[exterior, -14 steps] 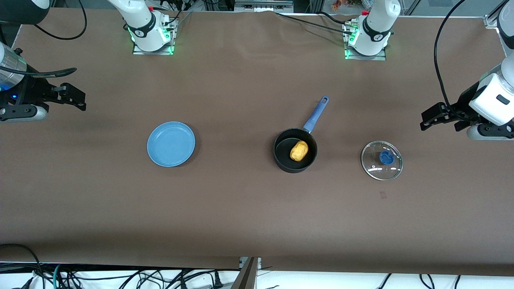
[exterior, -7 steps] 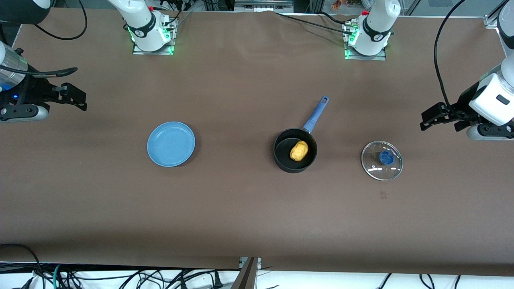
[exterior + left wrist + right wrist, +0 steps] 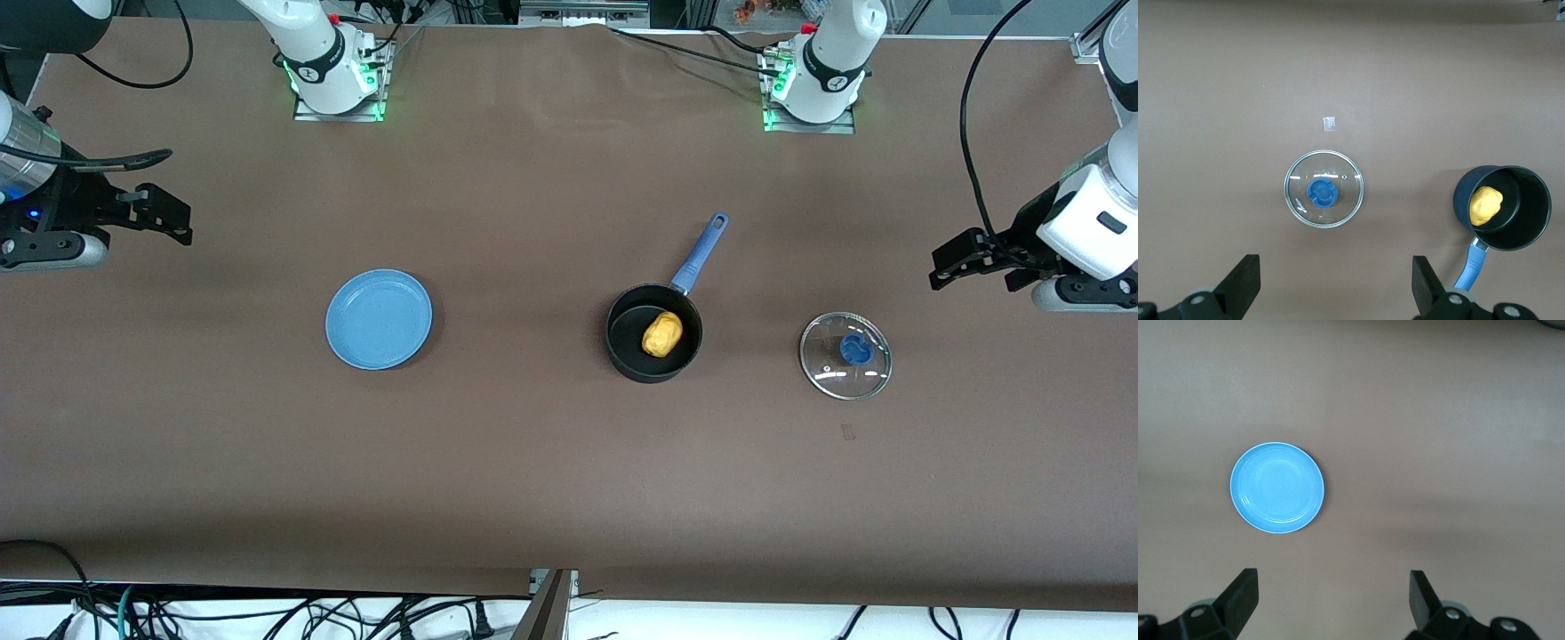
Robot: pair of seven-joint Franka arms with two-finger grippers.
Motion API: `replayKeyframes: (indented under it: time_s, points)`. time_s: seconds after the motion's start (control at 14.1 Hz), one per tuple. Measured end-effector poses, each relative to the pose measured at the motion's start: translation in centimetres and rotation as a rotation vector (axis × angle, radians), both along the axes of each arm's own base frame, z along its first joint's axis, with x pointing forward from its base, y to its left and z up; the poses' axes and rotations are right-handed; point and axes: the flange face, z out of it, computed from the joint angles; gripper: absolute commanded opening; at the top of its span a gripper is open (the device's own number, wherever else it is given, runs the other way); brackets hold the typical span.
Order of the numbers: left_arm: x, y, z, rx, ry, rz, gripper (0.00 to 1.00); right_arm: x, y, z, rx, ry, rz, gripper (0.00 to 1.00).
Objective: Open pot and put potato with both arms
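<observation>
and here we are: the potato [image 3: 662, 333] sits inside the pot [image 3: 653, 332], a lumpy yellow-orange oval lying against the wall nearest the blue handle [image 3: 700, 252], its long axis running roughly the same way as that handle. the pot is open, black inside, with the handle pointing away from the front camera toward the left arm's base. the glass lid [image 3: 845, 355] with its blue knob lies flat on the table [image 3: 533, 462], well apart from the pot, toward the left arm's end.

the left gripper [image 3: 973, 264] hangs over that end of the table, fingers spread wide and holding nothing; the lid is the nearest thing to it, with the pot farther along toward the middle. the right gripper [image 3: 164, 216] waits over the right arm's end, jaws wide apart and empty too. the blue plate [image 3: 379, 318] lies bare between it and the pot.

by the look of it, lid off and potato in: the job reads as done. if anything follows, the left arm is the closer one to both lid and pot.
</observation>
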Motion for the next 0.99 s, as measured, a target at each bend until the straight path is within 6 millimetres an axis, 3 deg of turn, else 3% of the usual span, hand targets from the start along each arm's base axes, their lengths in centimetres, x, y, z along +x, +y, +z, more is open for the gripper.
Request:
replayKeyframes:
  time_s: [0.99]
  points:
    - [0.37,-0.69,-0.05,0.0,-0.006,-0.013,1.0,0.03,0.15,0.03,0.001,-0.003,0.003,1.0]
